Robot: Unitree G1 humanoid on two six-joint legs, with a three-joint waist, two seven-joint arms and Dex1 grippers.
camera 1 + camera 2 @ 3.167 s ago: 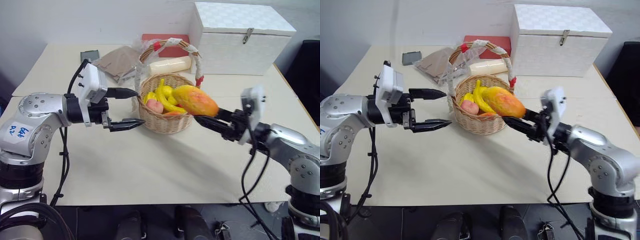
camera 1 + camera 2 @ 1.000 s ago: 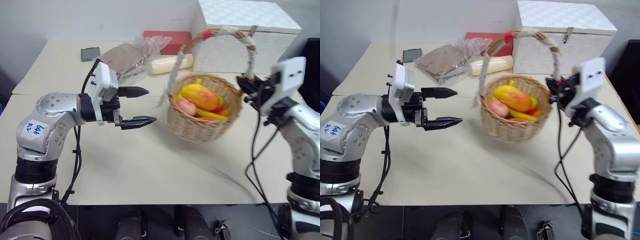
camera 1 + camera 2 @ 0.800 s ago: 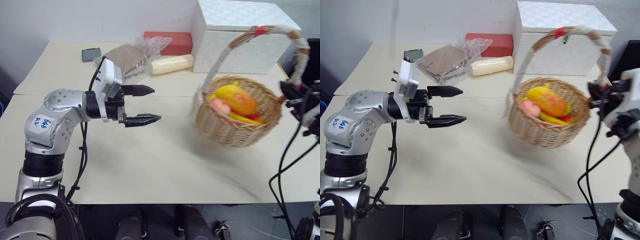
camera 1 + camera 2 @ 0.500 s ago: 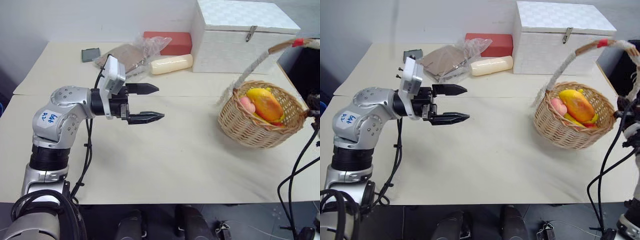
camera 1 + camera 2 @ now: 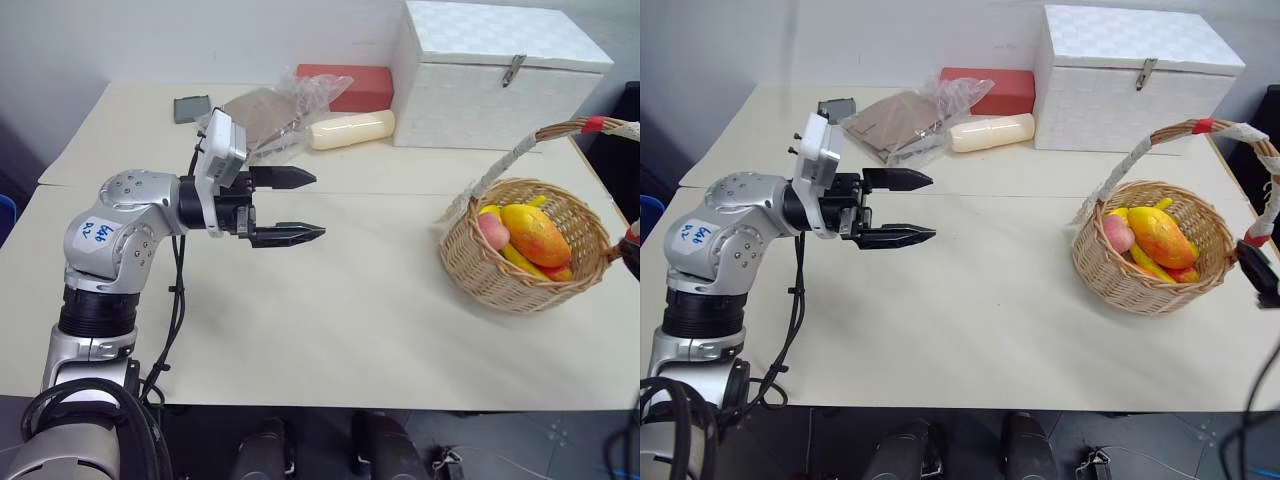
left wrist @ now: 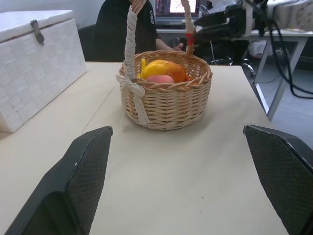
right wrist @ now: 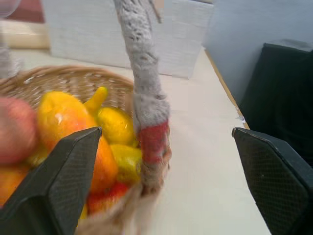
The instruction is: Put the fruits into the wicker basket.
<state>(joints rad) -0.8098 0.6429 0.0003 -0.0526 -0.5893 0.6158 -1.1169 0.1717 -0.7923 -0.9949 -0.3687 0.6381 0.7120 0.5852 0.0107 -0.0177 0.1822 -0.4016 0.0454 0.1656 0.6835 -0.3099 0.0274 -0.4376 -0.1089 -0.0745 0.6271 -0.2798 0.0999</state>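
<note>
The wicker basket (image 5: 498,288) stands on the table near its right edge, its white-wrapped handle (image 5: 500,170) arching over it. Inside lie a yellow-orange mango (image 5: 537,232), a pinkish peach (image 5: 492,230), a red-orange bit of another fruit (image 5: 558,271) and a yellow banana (image 5: 516,259). My right gripper (image 7: 166,134) is open, its fingers standing wide on either side of the handle's red band without touching it. My left gripper (image 5: 318,205) hovers open and empty over the middle-left of the table, pointing toward the basket (image 6: 166,100).
A white lidded box (image 5: 500,60) stands at the back right. Left of it are a red box (image 5: 345,85), a cream roll (image 5: 350,130), a plastic-wrapped brown packet (image 5: 262,108) and a small dark item (image 5: 190,107). A person in dark clothes (image 6: 115,29) sits beyond the table.
My right gripper swung the basket by its handle from the table's middle to the right edge, set it down and opened off the handle. The left gripper moved a little to the right.
</note>
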